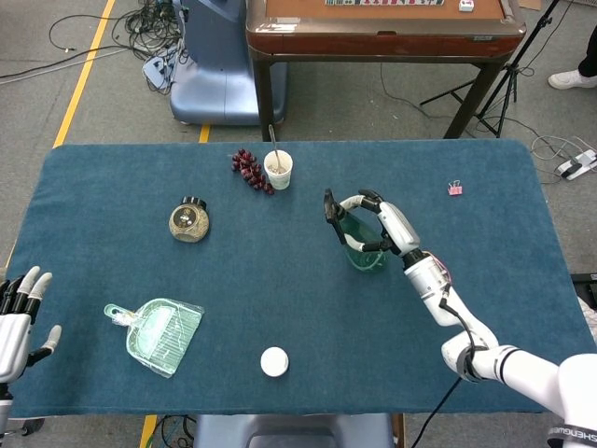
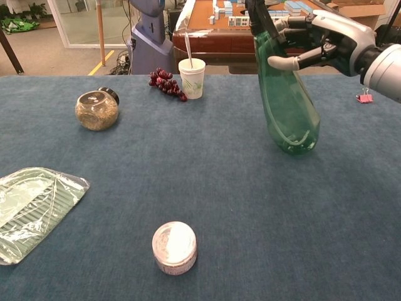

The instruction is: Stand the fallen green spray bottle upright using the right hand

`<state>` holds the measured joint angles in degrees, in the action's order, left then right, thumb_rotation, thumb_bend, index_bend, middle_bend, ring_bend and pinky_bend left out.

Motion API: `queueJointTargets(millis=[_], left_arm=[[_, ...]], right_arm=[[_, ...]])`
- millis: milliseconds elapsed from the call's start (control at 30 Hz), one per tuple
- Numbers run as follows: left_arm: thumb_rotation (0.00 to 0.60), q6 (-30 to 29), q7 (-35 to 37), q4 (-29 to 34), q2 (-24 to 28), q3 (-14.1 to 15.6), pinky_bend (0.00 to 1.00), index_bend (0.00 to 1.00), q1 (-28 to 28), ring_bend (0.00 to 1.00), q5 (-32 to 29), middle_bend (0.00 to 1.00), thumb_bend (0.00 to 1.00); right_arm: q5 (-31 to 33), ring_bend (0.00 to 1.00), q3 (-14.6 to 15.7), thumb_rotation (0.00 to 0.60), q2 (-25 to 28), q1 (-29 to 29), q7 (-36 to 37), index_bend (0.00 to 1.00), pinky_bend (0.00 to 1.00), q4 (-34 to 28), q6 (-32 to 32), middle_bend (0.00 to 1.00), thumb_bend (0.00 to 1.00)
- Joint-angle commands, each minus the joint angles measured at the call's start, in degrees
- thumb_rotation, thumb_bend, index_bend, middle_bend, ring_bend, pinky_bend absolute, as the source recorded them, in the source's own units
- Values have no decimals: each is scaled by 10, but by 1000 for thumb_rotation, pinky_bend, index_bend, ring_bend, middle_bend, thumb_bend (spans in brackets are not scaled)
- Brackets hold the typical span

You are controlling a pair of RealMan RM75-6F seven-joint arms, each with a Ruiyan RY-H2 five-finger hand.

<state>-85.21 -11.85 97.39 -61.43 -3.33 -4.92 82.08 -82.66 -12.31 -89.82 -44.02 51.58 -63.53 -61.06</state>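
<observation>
Right hand (image 2: 313, 41) grips green spray bottle (image 2: 285, 106) high near neck, base on table (image 2: 219, 207) right of centre, slightly tilted; clear plastic, looks empty, light, top-heavy, slippery; left hand (image 1: 19, 317) open, idle

white-shelled right hand (image 1: 378, 224) with white fingertips, white left hand (image 1: 19, 317), black cable

Green spray bottle (image 2: 285, 106) nearly upright, tilted.

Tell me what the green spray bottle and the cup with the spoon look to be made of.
Green spray bottle: likely clear tinted plastic, glossy; the cloth shows through it in the chest view. Held by the right robot hand.
Cup: probably paper, matte white with a faint print.
Spoon: pale and thin; material unclear.
</observation>
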Motion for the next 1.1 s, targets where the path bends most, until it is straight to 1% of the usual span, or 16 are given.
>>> queueJointTargets(millis=[33,200,433,600,800,867,1000,1067,1100], left_arm=[[600,0,1,-1,1,0,0,0,0,0,-1,0,377],[600,-1,4,-2,2,0,0,0,1,0,1,0,376],[600,2,5,-4,3,0,0,0,0,0,-1,0,377],[600,6,2,-3,3,0,0,0,-2,0,-2,0,376],[600,5,2,-2,4,0,0,0,-1,0,-2,0,376],[600,6,1,-2,4,1,0,0,-2,0,-2,0,377],[600,5,1,-1,3,1,0,0,-2,0,-2,0,376],[600,5,0,-1,4,1,0,0,-2,0,-1,0,376],[600,5,0,-1,4,1,0,0,-2,0,-1,0,376]], right_arm=[[-4,286,-11,600,-23,-7,31,635,119,22,-9,547,376],[-9,293,-15,600,-47,-16,58,635,119,53,-15,547,375],[-21,294,-15,600,-83,-17,84,636,119,95,-47,546,322],[-21,297,-10,600,-112,-11,100,636,119,131,-61,537,290],[-24,297,-4,600,-127,-1,113,636,119,161,-80,521,256],[-25,297,-1,600,-128,4,118,636,119,166,-86,513,234],[-28,297,2,600,-125,14,122,636,119,170,-102,475,152],[-30,296,4,596,-122,19,123,615,119,170,-109,450,109],[-31,288,5,586,-121,21,123,588,119,170,-112,430,81]])
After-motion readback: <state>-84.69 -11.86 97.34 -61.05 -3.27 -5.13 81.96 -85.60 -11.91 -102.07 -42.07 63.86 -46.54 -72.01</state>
